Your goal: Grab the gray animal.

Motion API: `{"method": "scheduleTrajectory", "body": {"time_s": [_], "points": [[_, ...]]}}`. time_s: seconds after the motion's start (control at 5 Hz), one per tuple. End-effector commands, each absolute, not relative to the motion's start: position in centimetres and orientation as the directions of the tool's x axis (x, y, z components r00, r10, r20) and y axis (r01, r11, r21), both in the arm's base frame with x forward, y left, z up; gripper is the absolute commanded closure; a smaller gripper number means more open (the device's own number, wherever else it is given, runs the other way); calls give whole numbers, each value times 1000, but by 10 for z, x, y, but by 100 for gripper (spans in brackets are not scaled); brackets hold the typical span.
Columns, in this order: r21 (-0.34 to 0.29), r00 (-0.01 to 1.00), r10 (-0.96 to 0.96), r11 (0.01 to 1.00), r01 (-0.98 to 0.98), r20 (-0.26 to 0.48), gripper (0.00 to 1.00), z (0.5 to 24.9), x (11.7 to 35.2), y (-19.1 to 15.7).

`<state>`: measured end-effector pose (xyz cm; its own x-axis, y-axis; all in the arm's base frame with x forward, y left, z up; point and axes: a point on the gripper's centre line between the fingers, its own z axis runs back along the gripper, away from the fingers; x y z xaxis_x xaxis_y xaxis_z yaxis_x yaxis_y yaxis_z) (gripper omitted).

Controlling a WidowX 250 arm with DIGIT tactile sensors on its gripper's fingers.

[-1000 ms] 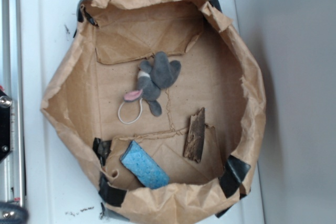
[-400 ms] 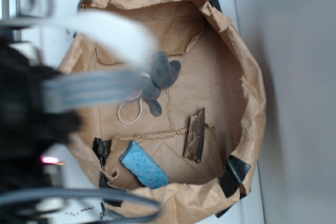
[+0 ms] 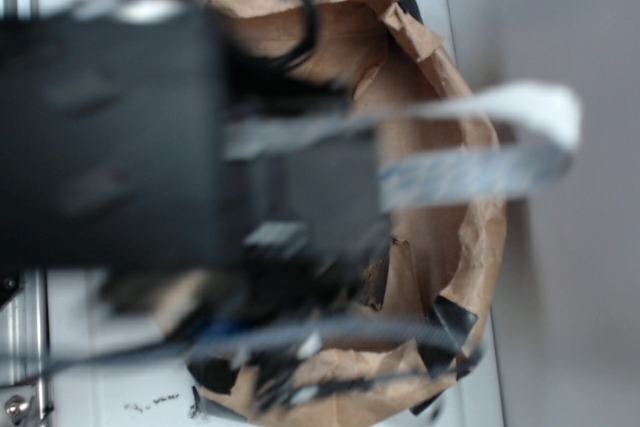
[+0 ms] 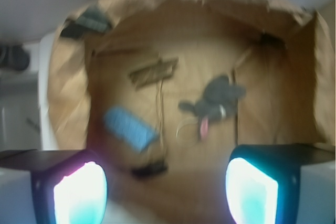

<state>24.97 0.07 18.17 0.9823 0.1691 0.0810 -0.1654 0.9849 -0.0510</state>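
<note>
The gray animal (image 4: 214,100) is seen on the floor of the paper bag (image 4: 68,72), ahead and right of centre between the released jaws of the gripper (image 4: 165,187), its body slanting.

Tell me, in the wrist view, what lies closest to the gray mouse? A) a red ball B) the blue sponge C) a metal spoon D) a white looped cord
D: the white looped cord sits right beside the gray mouse, while the blue sponge lies farther off to the left.
</note>
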Motion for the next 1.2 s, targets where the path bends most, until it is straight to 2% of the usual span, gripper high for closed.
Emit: {"method": "scheduleTrajectory", "body": {"time_s": [0.0,0.6,0.8,1.0], "points": [[-59,976,176,984,-170,128,0,193,254,6],[-59,976,176,984,-170,128,0,193,254,6],[-120,966,252,962,-243,63,0,179,258,16],[-126,941,331,939,-320,72,0,161,260,33]]}}
